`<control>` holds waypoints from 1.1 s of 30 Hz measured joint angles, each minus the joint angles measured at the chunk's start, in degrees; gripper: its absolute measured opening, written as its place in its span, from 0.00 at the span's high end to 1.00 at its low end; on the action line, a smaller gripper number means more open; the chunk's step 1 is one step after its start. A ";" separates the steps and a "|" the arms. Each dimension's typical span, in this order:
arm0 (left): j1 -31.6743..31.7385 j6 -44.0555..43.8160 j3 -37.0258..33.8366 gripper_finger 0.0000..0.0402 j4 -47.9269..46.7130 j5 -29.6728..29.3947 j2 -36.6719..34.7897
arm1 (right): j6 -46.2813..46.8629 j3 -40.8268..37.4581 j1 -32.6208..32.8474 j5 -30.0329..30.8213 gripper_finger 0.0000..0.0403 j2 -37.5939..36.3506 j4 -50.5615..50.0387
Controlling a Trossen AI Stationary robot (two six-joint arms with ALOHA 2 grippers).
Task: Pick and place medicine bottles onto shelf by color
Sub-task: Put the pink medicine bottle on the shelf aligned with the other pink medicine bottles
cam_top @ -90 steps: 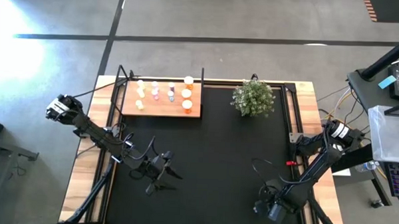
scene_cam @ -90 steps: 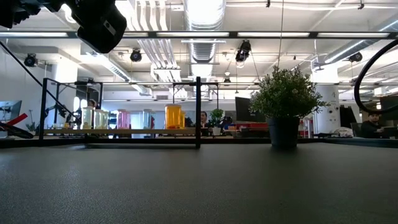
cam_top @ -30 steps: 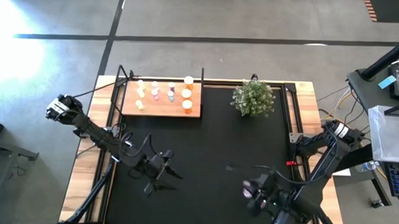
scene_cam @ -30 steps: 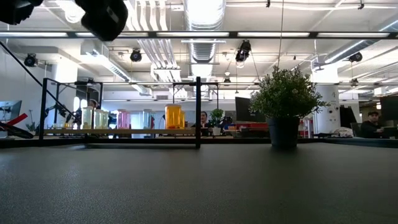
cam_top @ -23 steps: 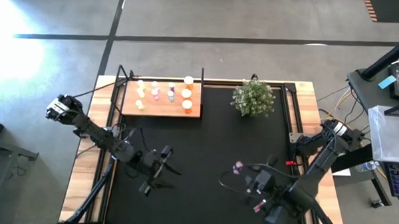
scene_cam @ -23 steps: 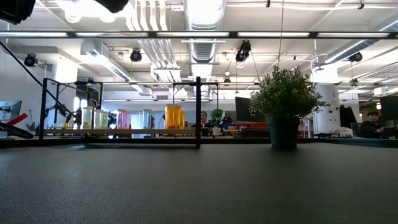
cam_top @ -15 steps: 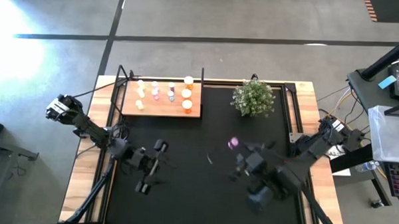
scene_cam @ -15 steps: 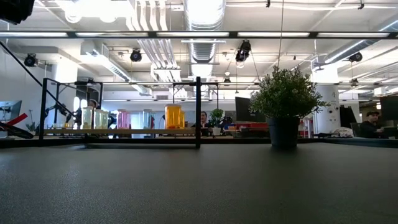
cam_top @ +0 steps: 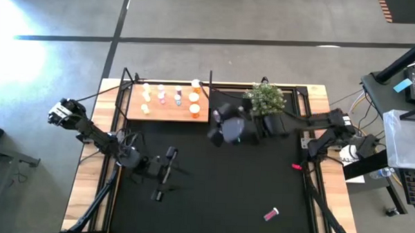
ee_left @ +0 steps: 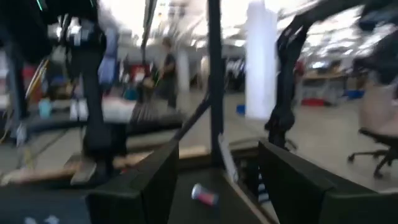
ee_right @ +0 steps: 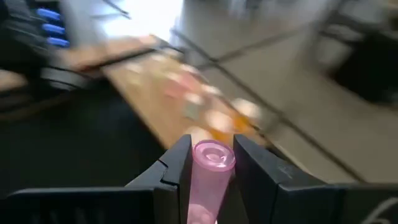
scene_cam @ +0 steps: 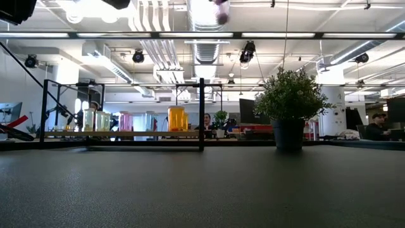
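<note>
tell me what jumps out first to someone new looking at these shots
The right gripper carries a pink bottle between its jaws, high over the mat by the shelf where other bottles stand. The green plant sits at the back edge, and one more pink bottle lies alone on the near right mat.

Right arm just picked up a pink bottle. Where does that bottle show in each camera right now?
High view: hidden by the right gripper, off the shelf's right end.
Low view: blurred pink bottle at top edge, above the shelf.
Left wrist view: not in it.
Right wrist view: between the fingers, bottom centre.
Shared landmark: the shelf.
</note>
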 joint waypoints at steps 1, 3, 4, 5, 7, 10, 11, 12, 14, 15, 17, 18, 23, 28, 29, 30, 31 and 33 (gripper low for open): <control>0.00 -0.79 -0.02 0.49 -1.09 -1.15 0.25 | -2.85 -0.73 -1.39 -3.87 0.77 0.00 4.41; -0.02 -1.97 -0.29 0.49 -1.51 -3.81 0.94 | -9.23 -2.62 -3.75 -12.51 0.77 0.00 15.60; -0.02 -1.99 -0.36 0.49 -1.40 -4.99 1.41 | -12.38 -3.72 -4.66 -17.27 0.77 0.01 21.64; 0.00 -2.01 -0.48 0.49 -1.34 -6.25 1.87 | -15.46 -4.98 -5.37 -22.63 0.77 0.04 27.66; -0.02 -2.03 -0.92 0.49 -1.51 -9.87 2.82 | -19.57 -7.06 -6.19 -32.01 0.77 0.04 36.61; -0.02 -1.88 -1.48 0.49 -1.37 -15.80 3.96 | -24.50 -9.79 -6.38 -36.99 0.77 -0.86 43.53; 0.02 -1.40 -1.55 0.49 -1.29 -17.79 4.15 | -25.71 -10.75 -6.39 -37.01 0.77 -1.44 44.91; 0.16 -0.06 -1.57 0.49 -0.88 -19.72 4.18 | -26.68 -11.66 -6.48 -37.01 0.77 -2.24 46.40; 0.71 4.43 -1.56 0.49 1.80 -22.72 4.18 | -28.30 -13.99 -6.69 -36.93 0.77 -4.27 49.41; 1.14 7.21 -1.50 0.49 3.22 -23.26 4.18 | -29.35 -15.35 -6.78 -36.90 0.77 -5.31 51.01; 1.86 13.00 -1.44 0.49 6.98 -23.56 4.18 | -30.90 -18.84 -6.96 -36.90 0.77 -7.84 54.38; 2.42 15.75 -1.32 0.49 8.81 -23.61 4.18 | -31.26 -20.93 -7.20 -37.02 0.77 -9.17 55.90; 6.70 28.41 -1.16 0.49 16.07 -23.54 4.18 | -29.39 -34.31 -9.64 -43.87 0.77 -15.96 70.09; 13.01 27.51 0.34 0.49 19.42 -15.82 4.29 | -26.92 -47.00 -10.39 -47.67 0.77 -17.39 91.99; 14.09 26.43 0.58 0.49 19.50 -12.74 4.29 | -26.92 -48.63 -10.37 -47.97 0.77 -16.63 95.49; 14.98 25.55 0.75 0.49 19.56 -9.67 4.29 | -27.29 -49.86 -10.39 -48.50 0.77 -15.84 98.74; 15.80 25.20 1.05 0.49 19.74 -6.57 4.32 | -27.36 -51.01 -10.41 -49.83 0.77 -15.09 101.64; 16.76 25.10 1.55 0.49 21.13 -2.85 4.32 | -27.24 -52.02 -10.49 -52.56 0.77 -12.78 108.23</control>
